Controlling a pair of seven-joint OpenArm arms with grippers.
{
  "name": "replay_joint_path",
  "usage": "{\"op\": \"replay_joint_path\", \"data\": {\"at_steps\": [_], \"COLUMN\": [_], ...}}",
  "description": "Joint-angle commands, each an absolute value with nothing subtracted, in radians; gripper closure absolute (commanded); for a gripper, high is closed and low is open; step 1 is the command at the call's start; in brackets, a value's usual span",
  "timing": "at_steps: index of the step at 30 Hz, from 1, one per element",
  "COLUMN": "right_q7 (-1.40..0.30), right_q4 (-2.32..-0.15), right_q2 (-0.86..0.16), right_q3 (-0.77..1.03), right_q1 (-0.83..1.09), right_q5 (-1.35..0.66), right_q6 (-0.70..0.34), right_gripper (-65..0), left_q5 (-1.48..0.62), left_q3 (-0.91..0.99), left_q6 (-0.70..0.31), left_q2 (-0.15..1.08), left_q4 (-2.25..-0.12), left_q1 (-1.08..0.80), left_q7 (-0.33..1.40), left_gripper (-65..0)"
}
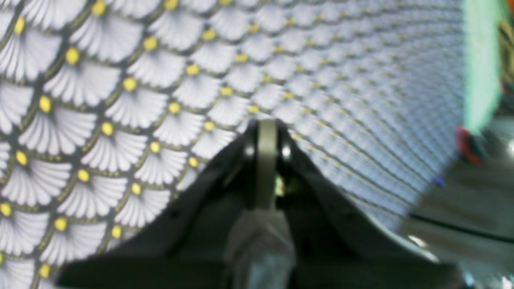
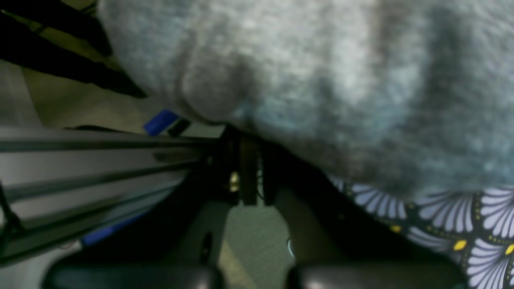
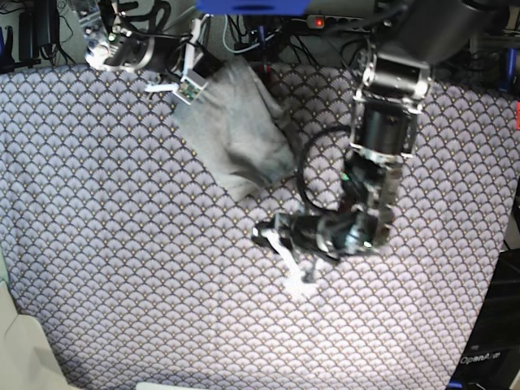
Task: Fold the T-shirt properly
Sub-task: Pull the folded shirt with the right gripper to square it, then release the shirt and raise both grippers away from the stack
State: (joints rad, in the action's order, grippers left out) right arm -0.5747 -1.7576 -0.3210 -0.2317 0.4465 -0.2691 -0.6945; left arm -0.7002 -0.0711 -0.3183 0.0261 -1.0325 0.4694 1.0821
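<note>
The soft heather-grey knit T-shirt [image 2: 321,80] covers the upper part of the right wrist view, bunched at the far edge of the purple-white fan-scale tablecloth [image 3: 122,244]. Right gripper [image 3: 188,85] pinches its corner. Left gripper [image 3: 301,272], closed and empty, hovers mid-table, well apart.

Left arm [image 3: 382,122]: chunky black cylindrical segments w/ glossy housings, a black cable looping out beside it, small green LED dots near the wrist; its gripper [image 3: 299,268] ends in pale whitish fingers. Left wrist view: black V-shaped gripper body, a grey-olive centre bar flanked by 2 shiny screw heads, grey block below. Right arm [image 3: 130,45]: black and silver body, small green circuit board and white bits near the gripper [image 3: 191,81]; right wrist view shows dark fingers, blurred.
</note>
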Motion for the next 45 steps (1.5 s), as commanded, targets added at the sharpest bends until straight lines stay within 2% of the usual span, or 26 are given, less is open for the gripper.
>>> {"op": "replay_joint_path", "data": {"at_steps": [1, 5, 10, 16, 20, 24, 36, 45], "right_q7": [-0.55, -0.542, -0.539, -0.539, -0.539, -0.547, -0.55, -0.55], "right_q4": [-1.774, -1.773, -1.774, -1.771, -1.771, -1.773, -1.716, -1.715], "right_q2": [-0.341, -0.387, -0.45, -0.522, -0.532, -0.549, -0.556, -0.463], "right_q3": [-0.226, -0.225, -0.225, -0.22, -0.145, -0.09, -0.091, -0.171], "right_q1": [0.446, 0.446, 0.435, 0.412, 0.41, 0.384, 0.288, 0.294], "right_q5": [-0.288, -0.288, -0.288, -0.288, -0.288, -0.289, -0.289, -0.289], "right_q6": [-0.698, -0.698, -0.698, -0.698, -0.698, -0.698, -0.698, -0.698], "right_gripper": [0.0, 0.0, 0.0, 0.0, 0.0, 0.0, 0.0, 0.0], "left_q5": [-0.734, -0.811, -0.814, -0.814, -0.808, -0.75, -0.568, -0.532], "left_q3": [-0.047, 0.024, 0.061, 0.067, 0.062, 0.059, 0.059, 0.056], "left_q6": [-0.321, -0.318, -0.232, -0.223, -0.225, -0.226, -0.229, -0.231], "left_q2": [0.061, 0.139, 0.203, 0.223, 0.225, 0.196, 0.039, -0.027], "left_q4": [-1.081, -1.26, -1.397, -1.454, -1.457, -1.451, -1.402, -1.191], "left_q1": [0.49, 0.414, 0.251, 0.113, 0.051, 0.038, 0.079, 0.209], "left_q7": [1.099, 1.21, 1.248, 1.247, 1.244, 1.199, 1.188, 1.061], "left_gripper": [0.0, 0.0, 0.0, 0.0, 0.0, 0.0, 0.0, 0.0]}}
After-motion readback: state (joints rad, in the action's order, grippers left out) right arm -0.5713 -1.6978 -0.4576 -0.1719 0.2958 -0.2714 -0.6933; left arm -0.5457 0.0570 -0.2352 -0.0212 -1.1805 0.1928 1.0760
